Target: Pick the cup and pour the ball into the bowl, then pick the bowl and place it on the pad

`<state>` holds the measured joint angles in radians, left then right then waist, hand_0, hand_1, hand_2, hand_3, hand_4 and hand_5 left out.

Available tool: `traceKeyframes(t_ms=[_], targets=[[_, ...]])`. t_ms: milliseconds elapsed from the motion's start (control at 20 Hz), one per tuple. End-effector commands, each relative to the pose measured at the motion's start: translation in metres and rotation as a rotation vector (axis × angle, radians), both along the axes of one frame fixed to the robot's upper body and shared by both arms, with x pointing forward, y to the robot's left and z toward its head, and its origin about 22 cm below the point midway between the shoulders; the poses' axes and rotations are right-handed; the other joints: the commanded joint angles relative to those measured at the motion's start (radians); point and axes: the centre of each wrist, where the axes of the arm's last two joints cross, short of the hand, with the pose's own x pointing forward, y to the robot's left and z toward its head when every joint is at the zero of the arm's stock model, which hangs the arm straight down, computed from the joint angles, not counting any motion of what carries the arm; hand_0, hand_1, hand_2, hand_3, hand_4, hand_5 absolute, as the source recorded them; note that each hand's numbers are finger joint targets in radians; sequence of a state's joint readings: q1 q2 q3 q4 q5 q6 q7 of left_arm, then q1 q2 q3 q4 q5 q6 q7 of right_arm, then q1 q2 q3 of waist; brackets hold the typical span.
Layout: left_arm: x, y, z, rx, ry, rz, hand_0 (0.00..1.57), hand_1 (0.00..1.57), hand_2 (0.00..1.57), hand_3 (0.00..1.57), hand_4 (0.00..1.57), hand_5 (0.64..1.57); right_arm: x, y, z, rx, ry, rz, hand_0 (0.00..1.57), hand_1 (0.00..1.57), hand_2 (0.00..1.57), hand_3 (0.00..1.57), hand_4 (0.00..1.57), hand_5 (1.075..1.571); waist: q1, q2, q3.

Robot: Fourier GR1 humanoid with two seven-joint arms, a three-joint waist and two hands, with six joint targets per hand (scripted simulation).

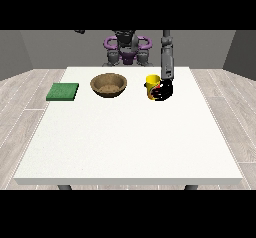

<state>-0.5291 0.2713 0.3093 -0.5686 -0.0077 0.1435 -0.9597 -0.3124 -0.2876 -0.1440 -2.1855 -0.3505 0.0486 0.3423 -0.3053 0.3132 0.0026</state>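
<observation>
A yellow cup (151, 83) stands upright on the white table (130, 137), right of the middle at the back. The black hand at the view's right (164, 90) is against the cup's right side, with its fingers curled round the cup's lower part. A small red spot shows between hand and cup; whether it is the ball I cannot tell. A brown bowl (108, 85) sits on the table left of the cup. A green pad (63, 91) lies flat near the table's left edge. The other hand is mostly out of sight, with a bit showing at the view's top edge.
The robot's torso (126, 49) stands behind the table's far edge. Its forearm (166, 57) comes down steeply to the cup. A wooden floor surrounds the table.
</observation>
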Motion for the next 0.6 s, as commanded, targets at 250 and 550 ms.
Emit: traceKeyframes(t_ms=[250,550], targets=[[0.018,-0.032,0.01,0.239,0.128,0.03,1.34,1.34,1.57,1.57,1.11,1.498,0.017,-0.031,-0.032,0.033,0.175,-0.039,0.0,0.0,0.0,0.0,0.18,1.558,0.045,-0.19,-0.0014],[0.059,-0.075,0.054,0.454,0.072,0.088,1.39,1.39,1.57,1.57,1.1,1.526,0.033,-0.029,-0.033,0.026,0.155,-0.068,0.0,0.0,0.0,0.0,0.24,1.56,0.059,-0.159,-0.0015]])
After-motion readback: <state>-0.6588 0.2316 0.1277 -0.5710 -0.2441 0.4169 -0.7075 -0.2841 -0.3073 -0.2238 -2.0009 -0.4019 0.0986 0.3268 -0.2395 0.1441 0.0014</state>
